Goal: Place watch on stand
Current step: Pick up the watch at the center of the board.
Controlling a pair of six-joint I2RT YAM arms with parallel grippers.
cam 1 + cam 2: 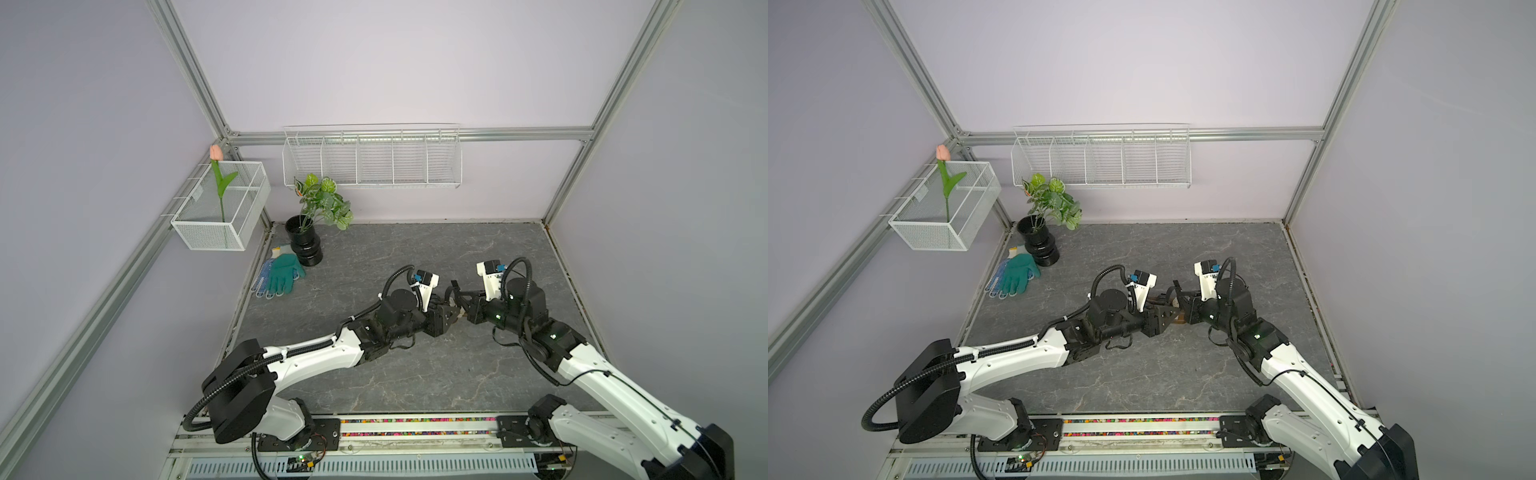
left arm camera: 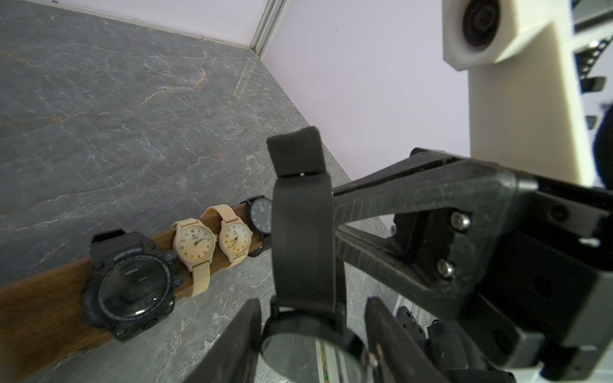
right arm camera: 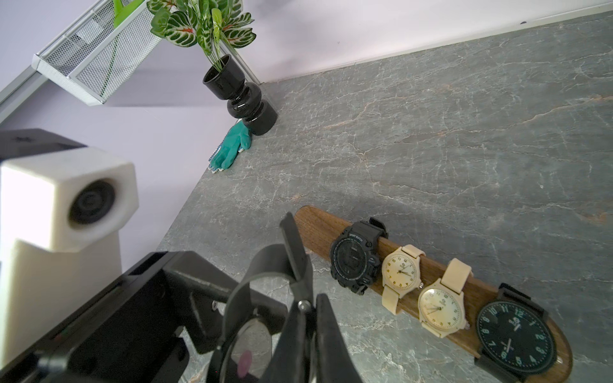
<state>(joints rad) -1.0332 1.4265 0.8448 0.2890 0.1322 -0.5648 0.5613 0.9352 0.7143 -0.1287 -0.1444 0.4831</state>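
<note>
Watch [image 2: 303, 238], black, strap closed into a loop, held up in the air close to the stand [image 2: 43, 298], toward its bare end. Loop not around the wood. Stand lies on the table [image 1: 415, 257]; in both top views it is mostly hidden under the two arms, which meet above it.

Right gripper [image 3: 306, 300]: jaws closed tight on the strap, pinching one side of the loop a little way from the case. Rest of the loop curves off past the fingertips.

Left gripper [image 2: 311, 303]: jaws about half apart, one finger [image 2: 238, 335] on either side of the round case. Case sits between them, glass facing the left wrist camera, back facing the right one. Fingers very close to the case rim on both sides; whether they actually press on it, cannot tell.

Four watches are strapped round the stand's bar in a row:
- black sport watch [image 3: 355, 262], nearest the bare end
- beige watch [image 3: 399, 270]
- second beige watch [image 3: 439, 310], just beside the first
- black-dialled watch [image 3: 515, 333], at the other rounded end

Held watch is nearest the sport watch, apart from it.

Black vase [image 3: 245, 96] with a leafy plant [image 3: 199, 23] and a green glove [image 3: 232, 149] stand well apart from the stand.
</note>
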